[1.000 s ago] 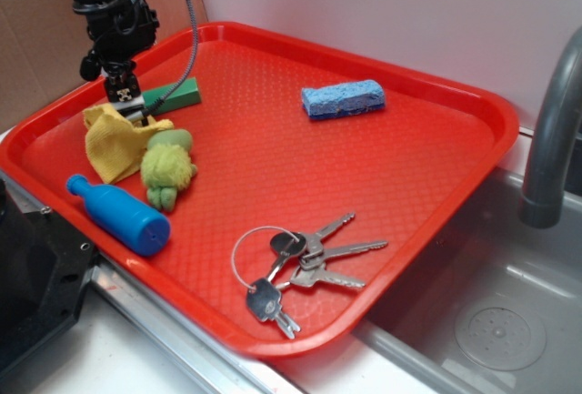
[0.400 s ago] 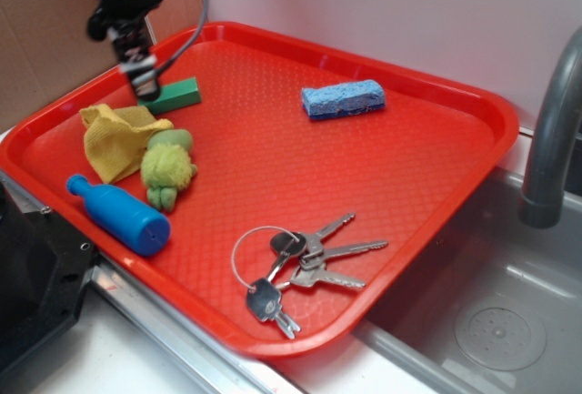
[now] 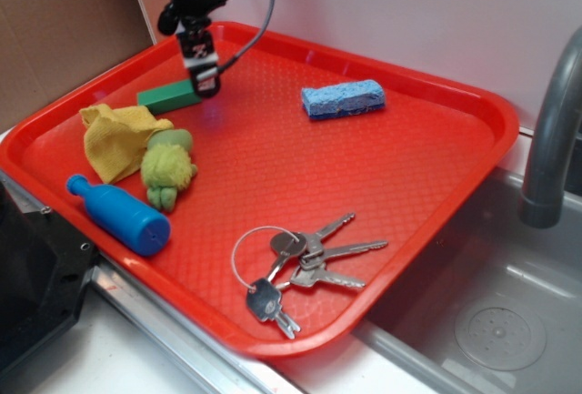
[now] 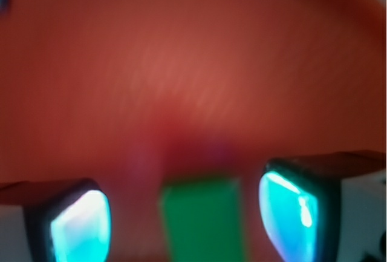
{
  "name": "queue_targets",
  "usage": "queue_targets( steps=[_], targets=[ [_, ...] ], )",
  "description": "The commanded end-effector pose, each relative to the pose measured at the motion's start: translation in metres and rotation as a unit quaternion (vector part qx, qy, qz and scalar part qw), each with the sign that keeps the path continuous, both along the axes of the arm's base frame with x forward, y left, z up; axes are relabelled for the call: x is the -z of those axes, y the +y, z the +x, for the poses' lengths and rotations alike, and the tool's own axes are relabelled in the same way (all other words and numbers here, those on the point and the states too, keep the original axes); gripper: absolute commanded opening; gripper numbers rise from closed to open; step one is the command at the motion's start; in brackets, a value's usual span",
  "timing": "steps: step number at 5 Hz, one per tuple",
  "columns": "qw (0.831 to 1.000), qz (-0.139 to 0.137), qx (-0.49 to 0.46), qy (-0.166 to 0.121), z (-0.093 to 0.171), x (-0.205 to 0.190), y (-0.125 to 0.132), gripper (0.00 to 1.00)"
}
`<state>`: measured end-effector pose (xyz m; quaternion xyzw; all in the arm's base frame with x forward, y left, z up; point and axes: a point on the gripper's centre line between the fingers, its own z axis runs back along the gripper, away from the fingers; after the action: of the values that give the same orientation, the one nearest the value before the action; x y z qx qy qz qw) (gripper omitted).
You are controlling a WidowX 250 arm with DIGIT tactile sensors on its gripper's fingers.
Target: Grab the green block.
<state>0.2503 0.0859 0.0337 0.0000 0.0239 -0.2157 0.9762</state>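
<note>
The green block [image 3: 167, 96] lies flat on the red tray [image 3: 436, 185] near its back left corner. My gripper [image 3: 205, 75] hangs just above the block's right end, pointing down. In the wrist view the green block [image 4: 204, 219] shows between the two glowing fingertips [image 4: 78, 229], with red tray visible on either side of it. The gripper [image 4: 184, 219] is open and touches nothing. The wrist view is blurred.
A yellow cloth [image 3: 115, 140], a lime-green plush toy [image 3: 166, 167] and a blue bottle [image 3: 120, 215] lie left of centre. A blue sponge [image 3: 343, 99] sits at the back, keys [image 3: 296, 262] at the front. A sink [image 3: 496, 321] with a grey faucet [image 3: 555, 130] is at the right.
The gripper has risen from the yellow cloth and swung right and toward the back, from the block's left end to above its right end.
</note>
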Motion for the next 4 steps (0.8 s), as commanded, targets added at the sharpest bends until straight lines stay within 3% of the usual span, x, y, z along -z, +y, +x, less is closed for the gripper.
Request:
queue_targets(
  steps=[1, 3, 4],
  targets=[
    [0.998, 0.013, -0.006, -0.065, -0.004, -0.031, 0.006, 1.00],
    [0.999, 0.015, -0.005, -0.044, 0.007, -0.017, 0.007, 1.00],
    [0.999, 0.015, -0.004, -0.038, -0.003, -0.011, 0.009, 1.00]
  ],
)
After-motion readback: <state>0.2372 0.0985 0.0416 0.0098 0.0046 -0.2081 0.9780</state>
